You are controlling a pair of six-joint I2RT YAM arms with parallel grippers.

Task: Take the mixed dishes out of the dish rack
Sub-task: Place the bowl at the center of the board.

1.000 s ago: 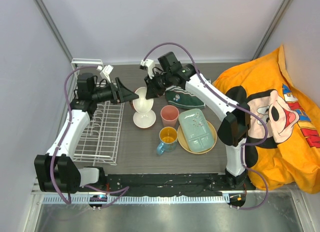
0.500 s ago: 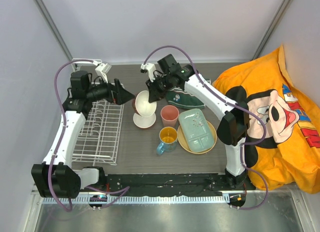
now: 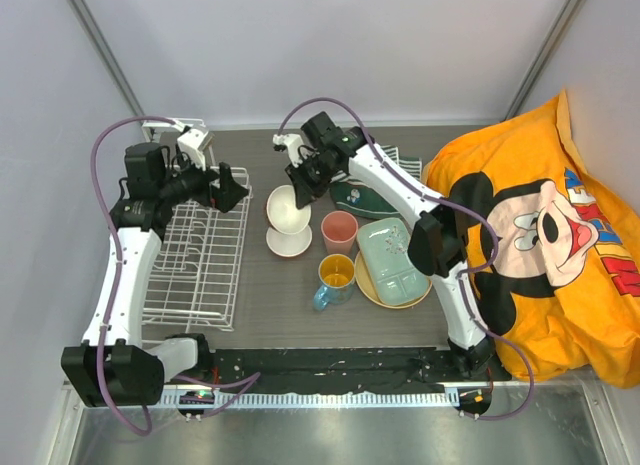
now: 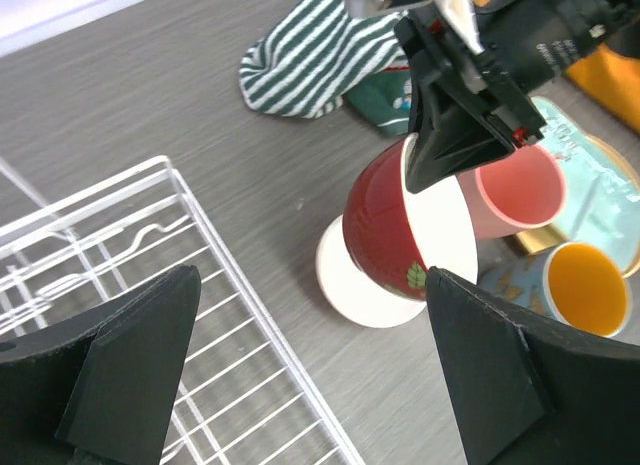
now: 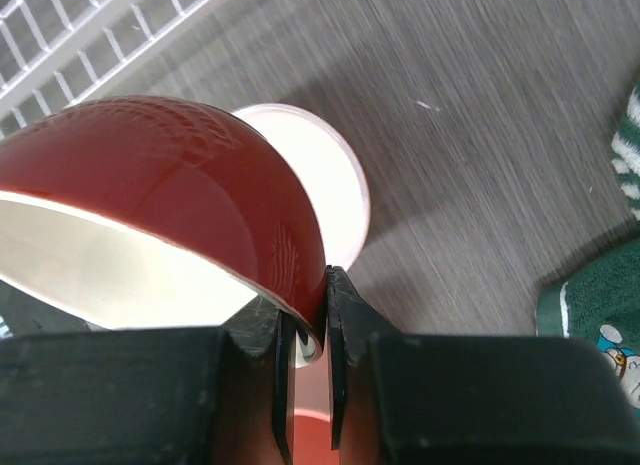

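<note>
R gripper (image 5: 303, 330) pinches dark red bowl (image 4: 385, 230) by its rim, tipped over cream bowl (image 4: 350, 295); L gripper (image 3: 228, 188) wide open, empty, at 9 o'clock by dish rack (image 3: 195, 275).

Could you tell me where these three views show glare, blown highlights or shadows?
Top external: sharp, evenly lit, glare on the metal strip at the near edge. Left wrist: the white inside of the dark red bowl is blown out. Right wrist: a shadow falls on the table beside the bowl.
</note>
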